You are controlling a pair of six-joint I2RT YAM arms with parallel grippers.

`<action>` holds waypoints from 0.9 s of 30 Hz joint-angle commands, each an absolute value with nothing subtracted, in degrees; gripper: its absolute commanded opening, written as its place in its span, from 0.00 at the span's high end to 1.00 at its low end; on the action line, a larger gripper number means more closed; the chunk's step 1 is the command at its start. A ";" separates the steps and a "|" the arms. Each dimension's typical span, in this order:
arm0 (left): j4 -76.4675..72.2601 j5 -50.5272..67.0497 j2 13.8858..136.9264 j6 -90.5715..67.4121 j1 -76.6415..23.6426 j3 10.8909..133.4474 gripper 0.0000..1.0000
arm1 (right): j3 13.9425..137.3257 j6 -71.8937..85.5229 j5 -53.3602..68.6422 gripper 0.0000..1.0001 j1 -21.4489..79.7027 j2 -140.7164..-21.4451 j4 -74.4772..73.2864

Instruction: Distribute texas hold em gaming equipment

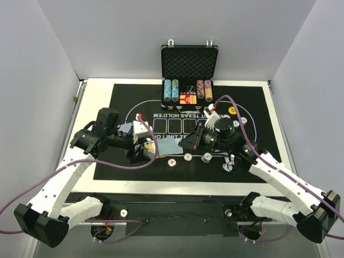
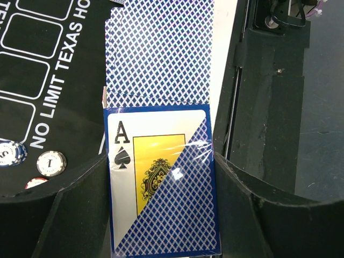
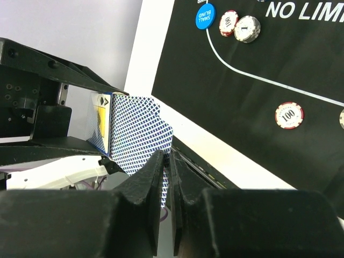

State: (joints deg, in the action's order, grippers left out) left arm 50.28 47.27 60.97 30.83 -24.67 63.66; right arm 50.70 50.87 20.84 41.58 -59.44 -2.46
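Watching from my station, I see both arms drawn in toward the middle of the near edge of the black mat [image 1: 121, 107]. My left arm comes up from its base with the elbow out to the left. Its forearm turns inward and the wrist lies low over the mat's near-left part. The left fingers [image 2: 86, 209] stand wide and clamp a plastic-wrapped pack of cards [image 2: 161, 183] between them, ace of spades showing. Blue-backed cards [image 2: 158, 48] fan out ahead of the pack, over the black mat. My right arm reaches up and leftward, its wrist pointing at the left one. The right fingers [image 3: 161, 172] are closed to a thin slit right at the corner of the fan; I cannot tell whether a card sits between them. Loose chips [image 3: 289, 115] and a blue disc [image 3: 205, 16] lie on the mat nearby. More chips stand in rows in the open case [image 1: 189, 64] at the far side.
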 commanded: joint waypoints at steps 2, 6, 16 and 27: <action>47.02 50.27 59.41 30.59 -24.70 64.07 0.99 | 53.17 50.71 21.18 0.99 40.35 -58.19 -3.08; 46.93 50.27 59.41 30.59 -24.70 63.81 0.99 | 52.82 53.51 23.02 1.00 39.12 -57.40 -0.71; 46.85 50.27 59.41 30.59 -24.70 63.72 0.99 | 52.29 60.55 28.21 1.00 34.72 -56.69 7.64; 47.02 50.36 59.06 30.76 -24.70 63.28 0.99 | 54.40 66.78 31.99 1.00 29.98 -62.30 17.56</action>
